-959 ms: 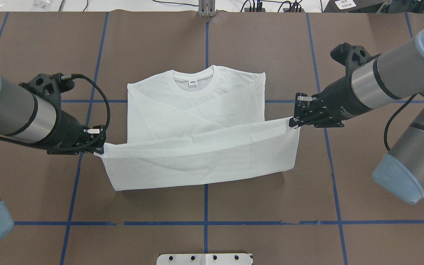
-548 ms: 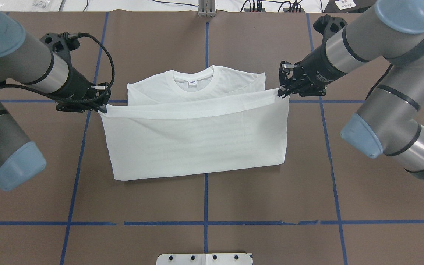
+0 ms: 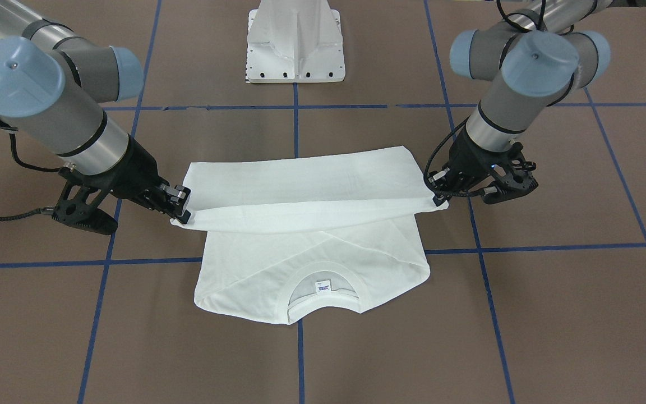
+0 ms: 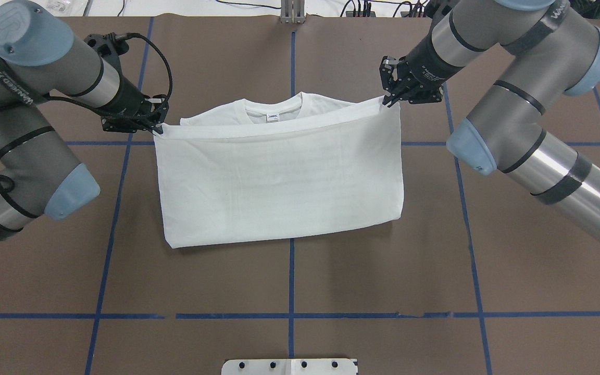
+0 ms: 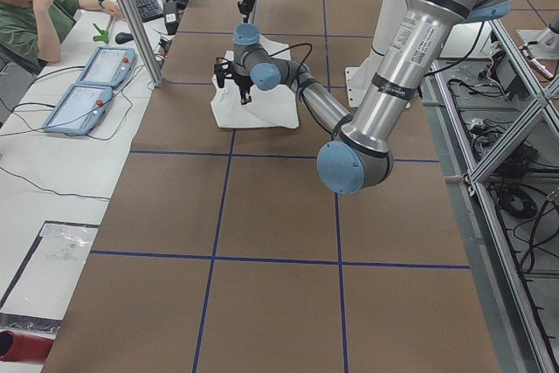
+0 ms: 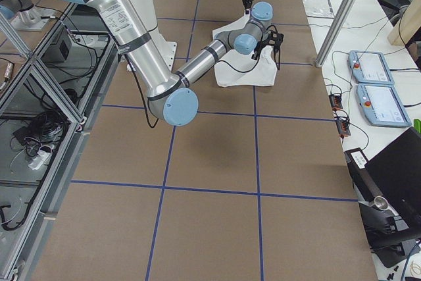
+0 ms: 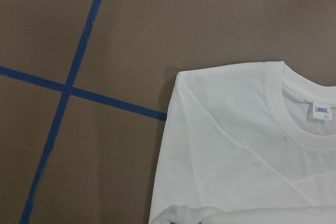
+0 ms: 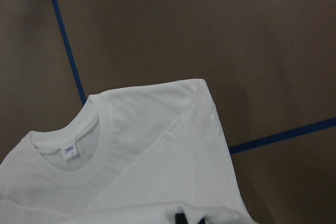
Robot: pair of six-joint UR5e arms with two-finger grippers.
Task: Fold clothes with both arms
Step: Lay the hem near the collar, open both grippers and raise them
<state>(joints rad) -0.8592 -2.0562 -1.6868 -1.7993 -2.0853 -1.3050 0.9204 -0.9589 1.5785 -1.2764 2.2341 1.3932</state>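
Table: brown, gridded with blue tape.
T-shirt: white, mid-table, hem half raised and doubled over toward the collar (sleeves crossed over the chest beneath).
Left gripper: pinching one hem corner.
Right gripper: pinching the other.
Neck label: visible inside collar.

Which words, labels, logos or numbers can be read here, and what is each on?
Left arm, blue joint cap: embossed mark, seemingly "UR".
Black strap on the right arm: white letters starting "WA", rest blurred.
Neck label of the T-shirt: blue print, too small to read.
Sticker on the left arm: too small to read.
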